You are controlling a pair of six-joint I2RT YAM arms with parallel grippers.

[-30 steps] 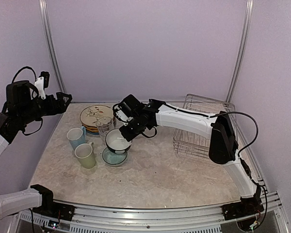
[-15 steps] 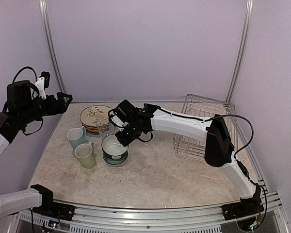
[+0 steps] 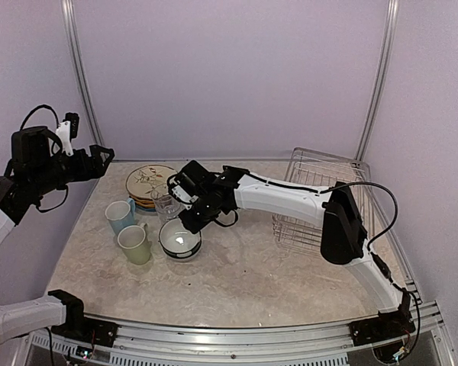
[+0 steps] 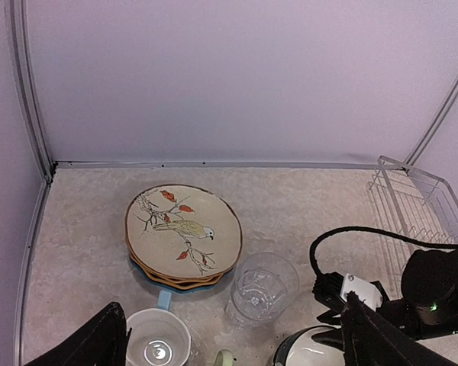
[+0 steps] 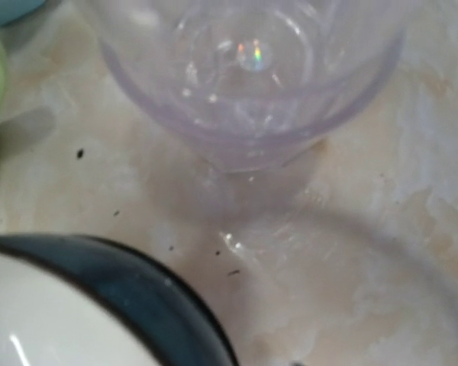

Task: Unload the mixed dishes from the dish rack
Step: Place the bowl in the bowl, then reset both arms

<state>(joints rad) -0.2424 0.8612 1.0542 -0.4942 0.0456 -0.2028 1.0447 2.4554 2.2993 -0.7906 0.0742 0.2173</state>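
Top external view: the right gripper (image 3: 189, 219) is at the far rim of the teal-and-white bowls (image 3: 179, 241), left of centre. Its fingers are partly spread; whether they are still moving cannot be told. The left gripper (image 3: 101, 157), upper left, has its fingers spread. The dish rack (image 3: 320, 194) stands at the right.

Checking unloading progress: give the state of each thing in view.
dish rack, no dishes visible inside
plates, stacked flat
glass tumbler, upright, empty
blue mug, upright
green mug, upright
bowls, nested, upright
left gripper, open, empty
right gripper, by bowls, partly open
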